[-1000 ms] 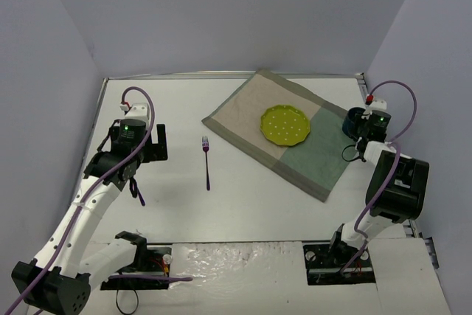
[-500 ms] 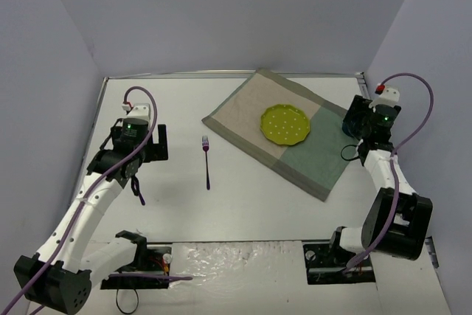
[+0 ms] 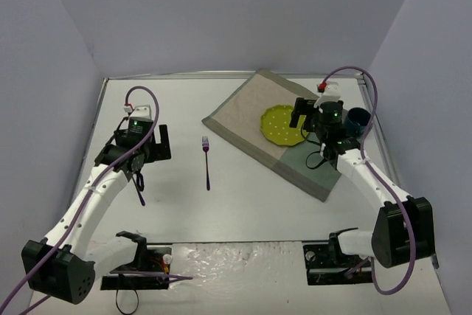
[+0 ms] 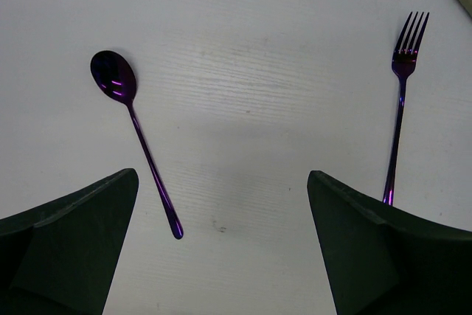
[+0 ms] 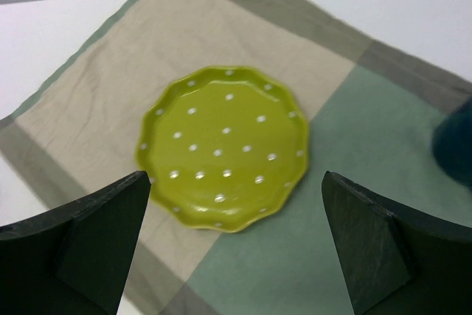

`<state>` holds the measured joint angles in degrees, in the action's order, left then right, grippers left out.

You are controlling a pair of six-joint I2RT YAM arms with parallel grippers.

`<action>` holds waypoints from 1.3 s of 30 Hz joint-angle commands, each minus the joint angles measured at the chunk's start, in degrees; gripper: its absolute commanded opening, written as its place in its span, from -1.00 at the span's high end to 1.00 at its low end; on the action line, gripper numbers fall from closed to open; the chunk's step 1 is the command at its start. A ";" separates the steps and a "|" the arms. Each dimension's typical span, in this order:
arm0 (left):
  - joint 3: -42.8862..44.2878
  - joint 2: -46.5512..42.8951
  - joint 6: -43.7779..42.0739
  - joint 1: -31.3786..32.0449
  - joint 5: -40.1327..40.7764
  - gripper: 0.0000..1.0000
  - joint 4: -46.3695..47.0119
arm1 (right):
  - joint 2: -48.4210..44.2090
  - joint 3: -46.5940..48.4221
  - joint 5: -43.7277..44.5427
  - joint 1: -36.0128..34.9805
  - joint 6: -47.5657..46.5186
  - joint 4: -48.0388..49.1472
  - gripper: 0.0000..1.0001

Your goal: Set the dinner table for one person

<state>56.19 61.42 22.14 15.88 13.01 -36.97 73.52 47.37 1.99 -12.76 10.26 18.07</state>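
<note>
The white dinner table [image 3: 243, 197] carries a beige-and-green placemat [image 3: 247, 116] set at an angle. On the mat lies a green plate with white dots [image 3: 284, 125] [image 5: 221, 149]. My right gripper [image 3: 304, 116] [image 5: 236, 178] hovers over the plate's right edge, open and empty. A dark blue cup [image 3: 359, 118] [image 5: 456, 154] stands at the mat's right corner, apart from the gripper. A purple fork [image 3: 207, 161] [image 4: 399, 108] and a purple spoon [image 4: 134, 127] lie on the bare table left of the mat. My left gripper [image 3: 164, 142] [image 4: 221, 182] hangs open above the gap between them.
Grey walls close in the table on three sides. The metal edging [image 3: 177, 76] runs along the far side. Both arm bases [image 3: 339, 256] sit at the near edge, with purple cables looping above each wrist.
My right gripper opened wide, left the blue cup at the mat's right corner, and swung left to the plate. The left arm shifted only slightly.
</note>
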 commanded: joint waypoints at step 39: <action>11.91 42.29 12.89 19.76 -1.50 0.34 18.08 | -20.43 -10.77 -2.17 -8.60 2.44 -5.81 -1.00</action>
<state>67.70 105.30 34.64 35.66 11.93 -20.90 54.72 36.30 -0.55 -21.69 13.43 9.78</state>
